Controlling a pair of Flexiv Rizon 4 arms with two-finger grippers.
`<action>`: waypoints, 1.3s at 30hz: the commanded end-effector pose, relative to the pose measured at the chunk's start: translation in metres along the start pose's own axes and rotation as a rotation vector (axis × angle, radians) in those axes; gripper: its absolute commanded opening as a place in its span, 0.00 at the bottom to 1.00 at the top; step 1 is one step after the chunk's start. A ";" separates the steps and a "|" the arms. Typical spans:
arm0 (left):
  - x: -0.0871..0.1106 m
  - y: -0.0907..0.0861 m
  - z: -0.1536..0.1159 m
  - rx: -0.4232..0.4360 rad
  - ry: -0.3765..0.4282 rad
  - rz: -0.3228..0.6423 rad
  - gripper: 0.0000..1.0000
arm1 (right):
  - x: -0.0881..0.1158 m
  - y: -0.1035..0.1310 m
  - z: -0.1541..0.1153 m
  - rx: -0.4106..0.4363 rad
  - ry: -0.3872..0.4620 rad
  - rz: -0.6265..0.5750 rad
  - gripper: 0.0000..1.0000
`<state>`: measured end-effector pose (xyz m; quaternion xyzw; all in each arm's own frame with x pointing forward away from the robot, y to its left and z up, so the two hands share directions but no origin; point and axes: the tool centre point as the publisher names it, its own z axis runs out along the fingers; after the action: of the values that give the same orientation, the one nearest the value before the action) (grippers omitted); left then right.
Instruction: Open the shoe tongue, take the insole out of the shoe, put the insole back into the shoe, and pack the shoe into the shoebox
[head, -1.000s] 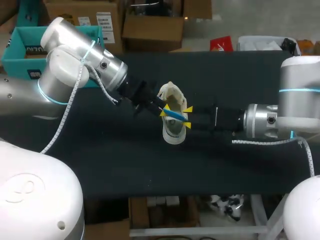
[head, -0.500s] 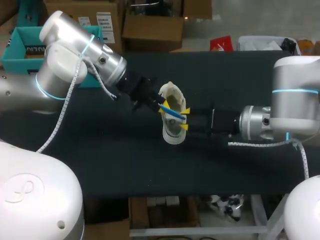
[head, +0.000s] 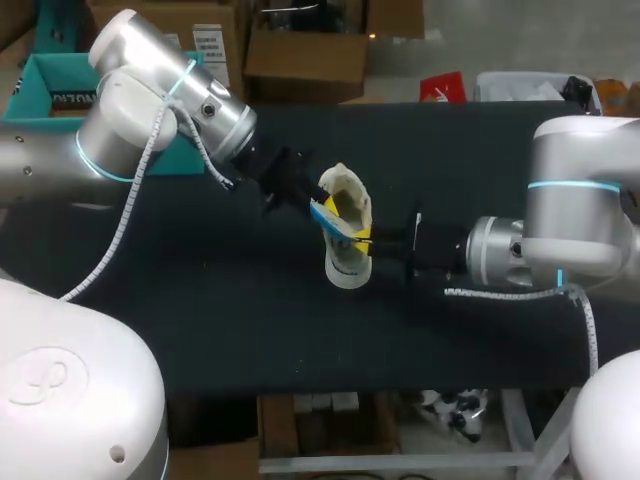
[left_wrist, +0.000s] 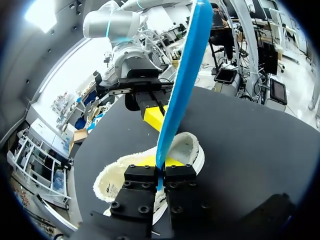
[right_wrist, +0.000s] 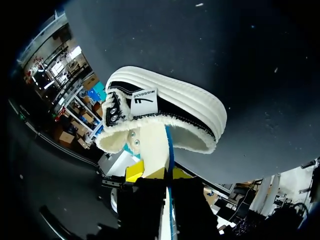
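A cream shoe (head: 345, 265) lies in the middle of the black table, its opening up. A blue insole (head: 330, 217) slants out of the opening. My left gripper (head: 312, 205) is shut on the insole's far end; in the left wrist view the insole (left_wrist: 187, 75) rises from that gripper (left_wrist: 160, 172) over the shoe (left_wrist: 187, 147). My right gripper (head: 363, 238) sits at the shoe's right side. In the right wrist view its yellow tips (right_wrist: 159, 172) press a cream-faced, blue-edged strip, the insole (right_wrist: 152, 145), which runs into the shoe (right_wrist: 175, 100).
A teal shoebox (head: 30, 90) stands at the table's back left corner, partly hidden behind my left arm. Bare black table (head: 200, 300) stretches in front of the shoe and to both sides.
My right arm slid left up to the shoe, and its yellow tips, apart before, have come together on the insole. My left gripper kept its hold, shifting only slightly.
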<state>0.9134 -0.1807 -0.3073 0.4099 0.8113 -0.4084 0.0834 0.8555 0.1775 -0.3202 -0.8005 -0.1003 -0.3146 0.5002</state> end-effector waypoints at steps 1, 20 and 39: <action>-0.006 0.009 0.006 0.018 0.016 -0.002 0.00 | 0.000 0.000 0.010 -0.009 0.007 -0.009 0.13; 0.002 0.005 0.008 0.030 0.023 -0.001 0.00 | 0.004 0.005 0.004 -0.056 0.017 -0.057 0.00; -0.007 0.034 0.013 0.032 0.033 -0.056 0.08 | 0.017 0.041 0.026 -0.066 -0.001 -0.077 0.00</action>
<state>0.9353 -0.1805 -0.3295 0.3934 0.8203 -0.4111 0.0580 0.8922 0.1743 -0.3438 -0.8119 -0.1202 -0.3390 0.4599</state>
